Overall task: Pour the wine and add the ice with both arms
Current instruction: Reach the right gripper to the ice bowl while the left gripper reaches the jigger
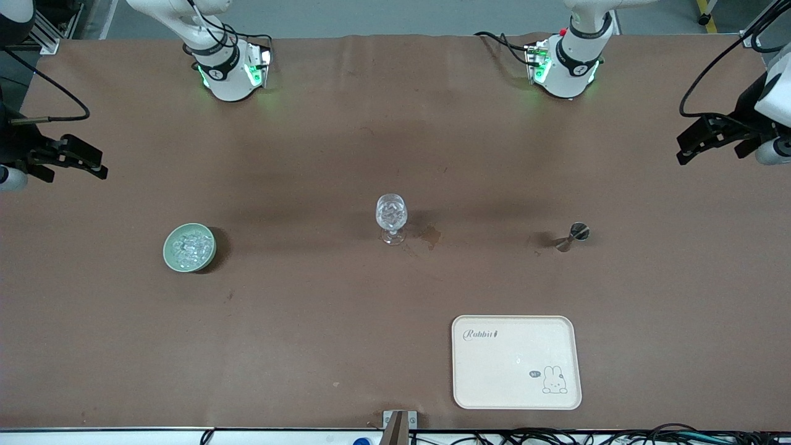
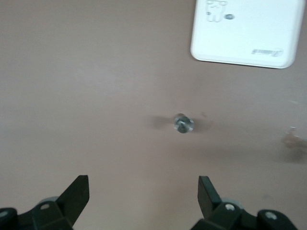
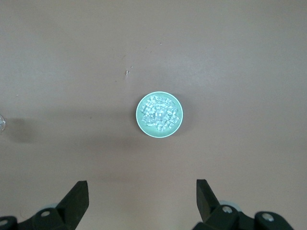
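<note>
A clear stemmed glass (image 1: 391, 217) stands upright at the table's middle; its bowl glints and I cannot tell what is in it. A pale green bowl (image 1: 190, 247) heaped with ice (image 1: 189, 246) sits toward the right arm's end. It also shows in the right wrist view (image 3: 159, 114) with the ice (image 3: 160, 113) in it. A small metal jigger (image 1: 575, 235) stands toward the left arm's end and shows in the left wrist view (image 2: 183, 123). My right gripper (image 1: 93, 164) (image 3: 142, 196) hangs open and empty, high above the table. My left gripper (image 1: 686, 148) (image 2: 144, 191) is likewise open, empty and high.
A cream tray (image 1: 516, 361) with a rabbit print lies nearer to the front camera than the jigger, and shows in the left wrist view (image 2: 247, 31). A dark wet stain (image 1: 431, 235) marks the brown table cover beside the glass. Both arm bases stand at the table's back edge.
</note>
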`<state>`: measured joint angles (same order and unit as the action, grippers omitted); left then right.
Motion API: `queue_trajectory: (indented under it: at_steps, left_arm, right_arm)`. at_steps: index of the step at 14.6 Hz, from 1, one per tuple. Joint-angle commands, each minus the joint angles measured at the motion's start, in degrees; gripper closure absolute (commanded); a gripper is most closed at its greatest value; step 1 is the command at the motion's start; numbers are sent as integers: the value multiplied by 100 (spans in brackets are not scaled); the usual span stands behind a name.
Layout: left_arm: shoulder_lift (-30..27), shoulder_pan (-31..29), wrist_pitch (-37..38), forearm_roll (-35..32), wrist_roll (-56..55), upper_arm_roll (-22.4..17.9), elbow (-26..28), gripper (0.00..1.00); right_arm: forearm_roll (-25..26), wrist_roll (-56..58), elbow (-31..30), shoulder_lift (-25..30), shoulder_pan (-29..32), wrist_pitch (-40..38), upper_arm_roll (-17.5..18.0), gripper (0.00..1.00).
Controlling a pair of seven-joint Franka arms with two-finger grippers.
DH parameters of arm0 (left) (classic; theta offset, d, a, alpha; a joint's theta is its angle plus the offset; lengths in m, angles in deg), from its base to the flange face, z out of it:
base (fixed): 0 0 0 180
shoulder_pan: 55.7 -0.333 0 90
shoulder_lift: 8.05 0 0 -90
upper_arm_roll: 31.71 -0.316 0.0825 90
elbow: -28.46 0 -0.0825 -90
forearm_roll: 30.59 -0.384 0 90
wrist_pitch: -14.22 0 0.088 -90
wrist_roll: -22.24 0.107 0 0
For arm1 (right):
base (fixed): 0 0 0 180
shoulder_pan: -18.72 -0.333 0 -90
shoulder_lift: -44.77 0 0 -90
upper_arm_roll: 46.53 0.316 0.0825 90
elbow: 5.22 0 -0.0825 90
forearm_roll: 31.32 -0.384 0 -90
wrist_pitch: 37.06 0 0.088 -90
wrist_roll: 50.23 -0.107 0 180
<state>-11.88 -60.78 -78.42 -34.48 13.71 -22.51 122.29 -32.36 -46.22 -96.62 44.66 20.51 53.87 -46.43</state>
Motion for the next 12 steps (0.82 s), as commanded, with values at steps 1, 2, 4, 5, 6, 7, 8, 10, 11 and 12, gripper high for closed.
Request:
queue_trajectory:
  at_steps: [1,2,4,5,6,7,8,10,11,12]
  left_arm:
    - [479,-63,80,-138,-25,3,-373,0]
    - [602,-63,80,-94,-113,-5,-382,0]
    - [751,-72,80,168,-795,-32,-374,0]
    - [857,-80,80,335,-1235,-41,-374,0]
    - [953,-81,71,519,-1596,-41,-374,0]
    - [1076,-107,71,721,-1913,-49,-356,0]
    - [1164,-237,71,906,-2038,-49,-356,0]
    - [1375,-431,80,1590,-2135,-49,-304,0]
    - [1568,-641,80,1898,-2353,-49,-286,0]
    - [1752,-774,80,2101,-2538,-41,-277,0]
  right_arm:
    - [51,-85,104,-41,32,-31,16,1]
    - [42,-85,104,-41,41,-31,7,1]
    - [60,-85,96,-94,41,21,7,1]
    - [60,-85,52,-112,41,100,7,1]
    - [60,-85,-1,-173,24,248,7,2]
    - [60,-85,-79,-208,32,363,7,2]
    - [60,-85,-150,-243,50,477,7,2]
    - [68,-85,-229,-419,50,689,-2,2]
    - [68,-85,-247,-524,58,750,-2,2]
    - [68,-85,-256,-647,93,855,-2,3]
